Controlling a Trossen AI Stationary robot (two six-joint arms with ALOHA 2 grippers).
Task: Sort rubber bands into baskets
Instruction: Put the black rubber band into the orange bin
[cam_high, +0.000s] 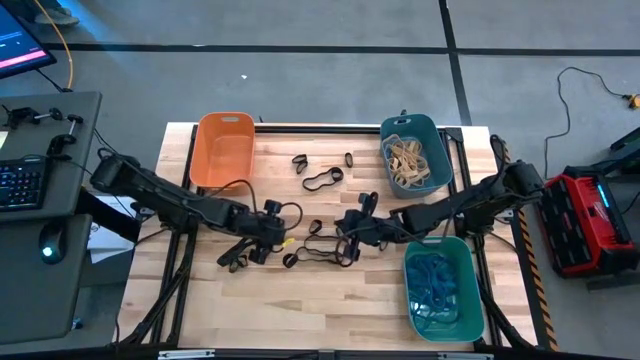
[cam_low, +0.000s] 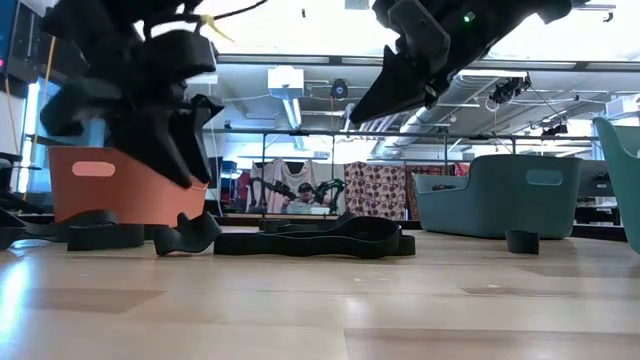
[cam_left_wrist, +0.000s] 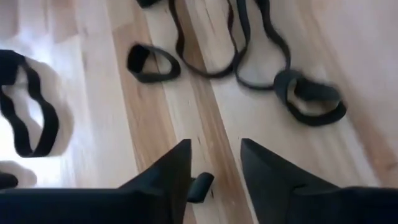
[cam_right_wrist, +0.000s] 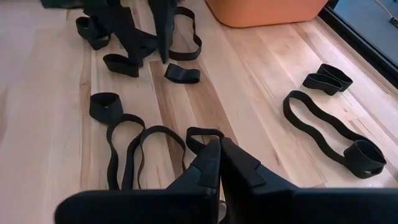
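Between the two dark fingers of the left gripper (cam_left_wrist: 214, 177) there is a gap, so its jaws stand apart, and a small black band (cam_left_wrist: 200, 186) sits right in that gap, near one finger. I cannot tell if it is touching. This gripper hangs over the middle of the tabletop (cam_high: 330, 295), a little toward the left edge.

The right gripper (cam_right_wrist: 219, 152) has its jaws pressed together, well above the black loops (cam_right_wrist: 204, 134) lying on the wood. No band is pinched. It is also near the middle, on the right side.

More black rubber bands (cam_high: 322, 180) lie all around both grippers and up toward the far edge. They look light, thin and floppy. They bend and curl, so they will sag when lifted. I think the best place to grab is where a loop stands up off the wood, pinching just one strand.

The orange basket (cam_high: 222, 150) sits at the far left corner. The teal basket (cam_high: 438, 150) at the far right corner holds tan bands (cam_high: 408, 160). The green basket (cam_high: 470, 290) at the near right corner holds blue bands (cam_high: 435, 290).
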